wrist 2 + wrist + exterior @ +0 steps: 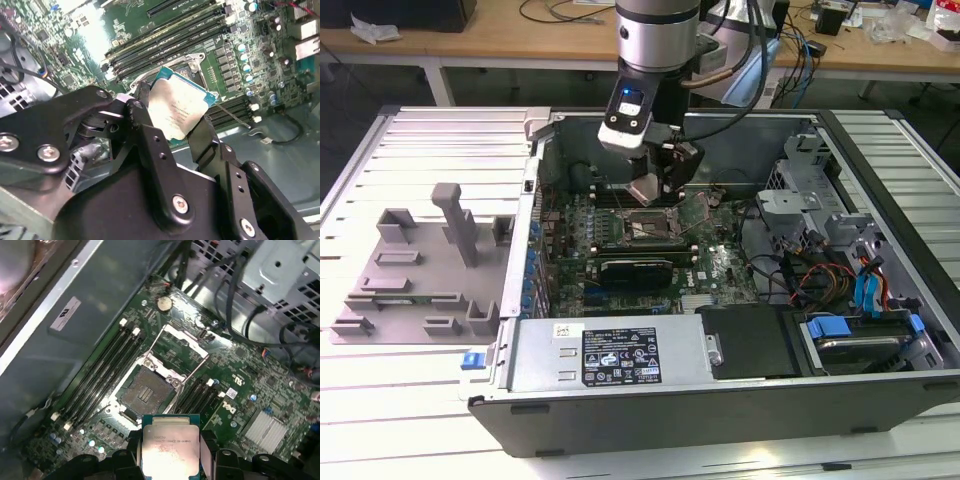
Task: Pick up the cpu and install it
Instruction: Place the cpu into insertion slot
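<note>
cpu, a small square chip with a silver top, is clamped by two opposite edges between the black fingers of the gripper. it is held above the green motherboard inside the open computer case, just over the open socket near the middle of the board. in the exterior view the chip is seen tilted. the socket's metal cover is flipped up. a grey fixture is set on the slatted table, beside the case's edge on the exterior view's left.
</note>
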`<state>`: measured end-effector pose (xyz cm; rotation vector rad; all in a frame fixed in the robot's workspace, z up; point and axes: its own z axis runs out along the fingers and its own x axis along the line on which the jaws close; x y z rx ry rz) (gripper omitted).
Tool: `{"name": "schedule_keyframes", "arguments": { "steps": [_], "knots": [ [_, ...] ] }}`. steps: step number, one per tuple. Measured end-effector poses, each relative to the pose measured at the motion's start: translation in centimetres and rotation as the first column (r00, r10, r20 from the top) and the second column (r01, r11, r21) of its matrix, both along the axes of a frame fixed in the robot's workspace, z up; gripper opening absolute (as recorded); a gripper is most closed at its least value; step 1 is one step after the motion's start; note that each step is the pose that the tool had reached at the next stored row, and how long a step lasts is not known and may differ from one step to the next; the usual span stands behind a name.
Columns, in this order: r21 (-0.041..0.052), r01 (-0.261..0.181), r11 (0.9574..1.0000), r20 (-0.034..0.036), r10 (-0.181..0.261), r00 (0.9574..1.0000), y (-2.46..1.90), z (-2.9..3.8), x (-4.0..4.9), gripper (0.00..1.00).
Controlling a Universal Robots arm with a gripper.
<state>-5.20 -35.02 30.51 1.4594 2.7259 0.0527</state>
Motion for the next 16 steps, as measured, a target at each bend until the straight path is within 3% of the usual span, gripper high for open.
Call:
{"name": "schedule_keyframes", "arguments": {
  "steps": [2, 4, 9, 10, 13, 14, 15, 16],
  "knots": [
    [-0.0001, 0.077, 0.9970, -0.0001, -0.077, 0.9970, 0.00, -0.03, 0.00, 0.55],
    [-0.0001, 0.139, 0.9902, 0.0000, -0.139, 0.9902, 0.00, -0.06, 0.00, 0.55],
    [0.0000, 0.224, 0.9747, 0.0000, -0.224, 0.9747, 0.00, -0.10, 0.00, 0.55],
    [-0.0001, 0.265, 0.9644, -0.0001, -0.265, 0.9644, 0.00, -0.12, 0.00, 0.55],
    [0.0000, 0.339, 0.9408, 0.0000, -0.339, 0.9408, 0.00, -0.15, 0.00, 0.55],
    [0.0000, 0.378, 0.9259, 0.0000, -0.378, 0.9259, 0.00, -0.17, 0.00, 0.55],
    [-0.0001, 0.420, 0.9076, 0.0000, -0.420, 0.9076, 0.00, -0.19, 0.00, 0.55],
    [0.0000, 0.442, 0.8968, -0.0001, -0.442, 0.8968, 0.00, -0.20, 0.00, 0.55]
  ]
}}
